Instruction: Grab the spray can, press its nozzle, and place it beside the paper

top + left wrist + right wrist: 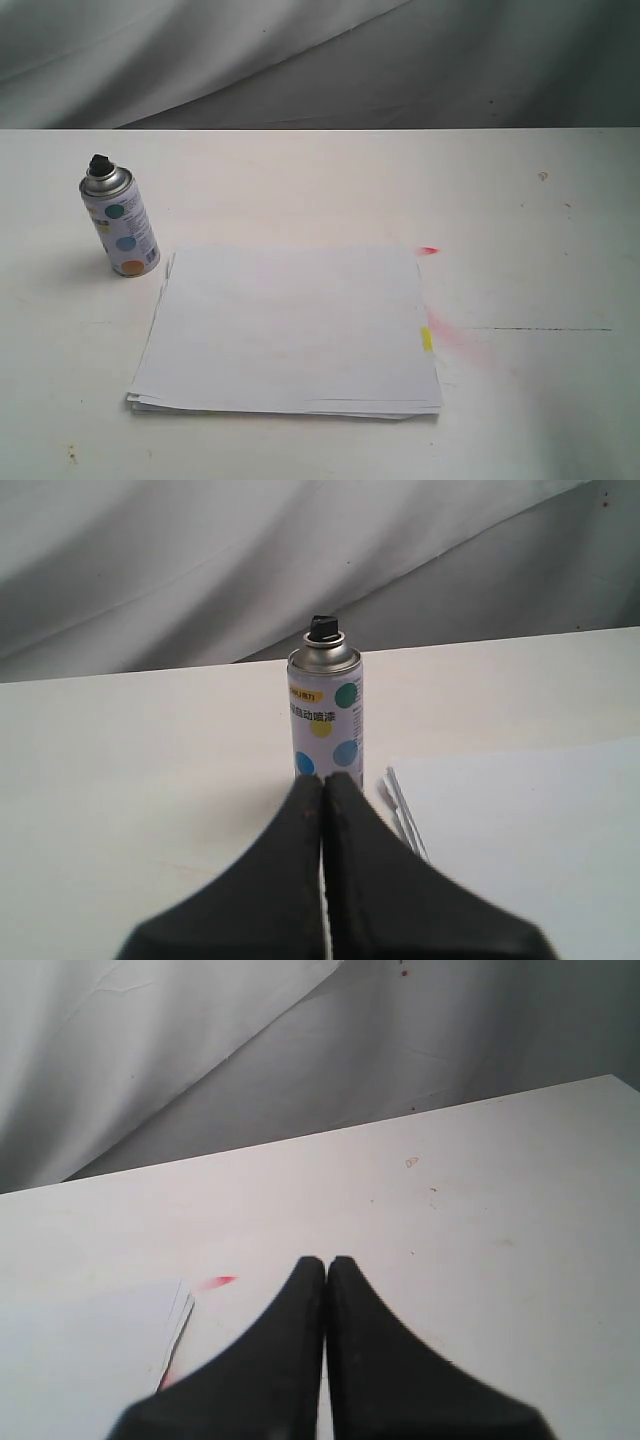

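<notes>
A white tabletop (pixel 300 180) runs back to a hanging grey cloth (pixel 300 60). The spray can (pixel 121 220) stands upright on the tabletop just beyond the far left corner of the paper (pixel 290 330), close to the sheets but apart from them. It is white with teal, blue and orange dots, and has a silver shoulder with the black nozzle (pixel 100 163) on top. The paper lies flat as a thin stack, its lower sheets fanned out a little along the left and near edges. A small yellow mark (pixel 426 339) sits on the paper's right edge. A red smear (pixel 429 250) lies on the tabletop just off the paper's far right corner, and a faint pink stain (pixel 455 335) spreads just beside the right edge near the yellow mark.

The left hand (pixel 322 785) is clenched, fingers pressed together with nothing between them, pointing at the can left of the paper. The right hand (pixel 326 1265) is likewise clenched and empty, over bare tabletop to the right of the paper's far right corner.
</notes>
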`<action>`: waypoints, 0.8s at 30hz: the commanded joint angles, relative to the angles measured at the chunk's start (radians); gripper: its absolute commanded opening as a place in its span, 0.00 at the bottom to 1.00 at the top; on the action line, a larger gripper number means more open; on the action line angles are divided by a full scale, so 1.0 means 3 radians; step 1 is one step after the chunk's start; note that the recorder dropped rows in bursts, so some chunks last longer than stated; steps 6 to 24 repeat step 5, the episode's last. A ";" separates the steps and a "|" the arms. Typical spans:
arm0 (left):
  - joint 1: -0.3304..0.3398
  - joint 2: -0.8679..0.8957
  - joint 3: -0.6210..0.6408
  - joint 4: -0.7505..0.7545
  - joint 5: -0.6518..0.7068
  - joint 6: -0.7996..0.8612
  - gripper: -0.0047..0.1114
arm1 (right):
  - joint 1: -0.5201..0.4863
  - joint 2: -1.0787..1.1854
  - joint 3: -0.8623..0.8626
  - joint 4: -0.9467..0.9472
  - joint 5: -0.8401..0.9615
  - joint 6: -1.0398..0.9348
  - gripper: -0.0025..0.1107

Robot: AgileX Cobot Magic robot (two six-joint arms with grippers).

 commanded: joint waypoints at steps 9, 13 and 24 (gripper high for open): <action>-0.0018 -0.0013 0.0015 -0.0026 0.0006 0.0013 0.04 | -0.0024 -0.0016 0.0008 0.0021 -0.0002 0.0001 0.02; -0.0018 -0.0013 0.0015 -0.0026 0.0006 0.0013 0.04 | -0.0024 -0.0016 0.0008 0.0021 -0.0002 0.0001 0.02; -0.0018 -0.0013 0.0015 -0.0026 0.0006 0.0013 0.04 | -0.0024 -0.0016 0.0008 0.0021 -0.0002 0.0001 0.02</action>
